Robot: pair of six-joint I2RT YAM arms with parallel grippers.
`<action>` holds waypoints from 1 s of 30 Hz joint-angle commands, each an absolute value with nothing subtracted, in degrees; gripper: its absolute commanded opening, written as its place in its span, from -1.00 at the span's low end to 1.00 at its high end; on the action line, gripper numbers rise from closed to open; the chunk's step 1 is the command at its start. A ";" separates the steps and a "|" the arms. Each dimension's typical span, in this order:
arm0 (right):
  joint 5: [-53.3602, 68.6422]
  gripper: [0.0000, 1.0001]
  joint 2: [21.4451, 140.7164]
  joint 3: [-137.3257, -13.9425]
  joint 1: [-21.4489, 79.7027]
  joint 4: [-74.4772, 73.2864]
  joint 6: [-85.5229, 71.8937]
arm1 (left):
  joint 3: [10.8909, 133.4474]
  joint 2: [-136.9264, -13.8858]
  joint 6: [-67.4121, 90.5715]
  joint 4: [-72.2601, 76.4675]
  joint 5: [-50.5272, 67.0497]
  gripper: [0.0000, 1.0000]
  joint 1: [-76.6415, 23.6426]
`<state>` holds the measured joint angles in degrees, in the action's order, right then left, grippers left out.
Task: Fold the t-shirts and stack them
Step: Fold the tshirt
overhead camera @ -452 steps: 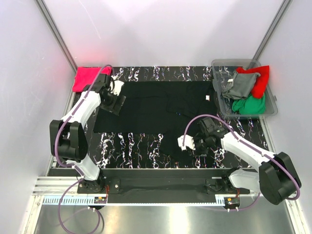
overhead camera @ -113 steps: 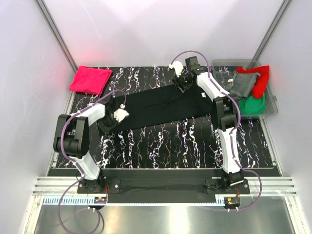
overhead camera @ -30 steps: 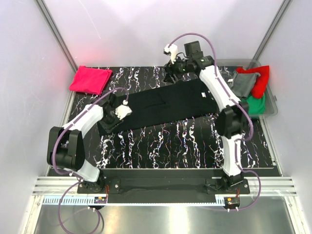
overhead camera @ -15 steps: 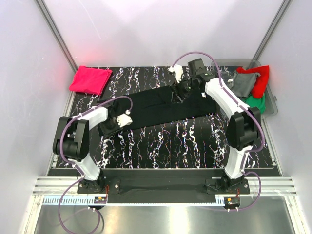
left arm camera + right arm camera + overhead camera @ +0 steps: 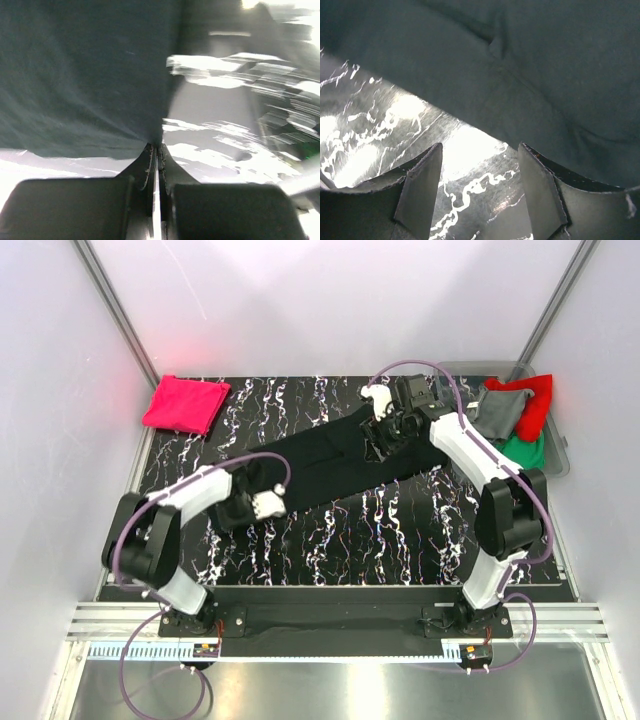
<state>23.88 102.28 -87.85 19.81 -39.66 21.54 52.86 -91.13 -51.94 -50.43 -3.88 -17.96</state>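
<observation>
We are two arms, the left arm (image 5: pixel 195 490) and the right arm (image 5: pixel 468 448), each made of smooth white shells between bulky black joints. A thin purple cable (image 5: pixel 407 364) loops along each of us. Our black bases (image 5: pixel 190 618) carry small screws. The left claw (image 5: pixel 156 155) has matte black block fingers (image 5: pixel 75 205). The right claw (image 5: pixel 480 165) has grey wedge-shaped fingers (image 5: pixel 420 185) with scuffed edges.

Black tee (image 5: pixel 330 455) in long diagonal band, pink-red tee (image 5: pixel 186 404) folded far-left, red tee (image 5: pixel 536 403), grey tee (image 5: pixel 497 412), green tee (image 5: pixel 522 450) far-right
</observation>
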 commanded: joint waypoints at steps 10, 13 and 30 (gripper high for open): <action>17.49 0.35 120.48 -98.51 18.72 -34.28 9.40 | 59.85 -86.12 -44.74 -71.28 21.35 -1.00 -40.40; 14.77 0.35 125.48 -104.48 18.72 -34.37 9.75 | 62.22 -89.28 -42.81 -71.63 24.34 -1.00 -45.59; 29.96 0.50 147.99 -130.68 20.48 -34.28 1.32 | 74.35 -101.24 -38.23 -69.43 29.35 -1.00 -52.47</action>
<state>25.10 144.38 -125.69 19.11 -35.16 4.08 70.81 -99.81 -39.11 -69.28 26.04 -51.29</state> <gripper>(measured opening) 0.743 0.012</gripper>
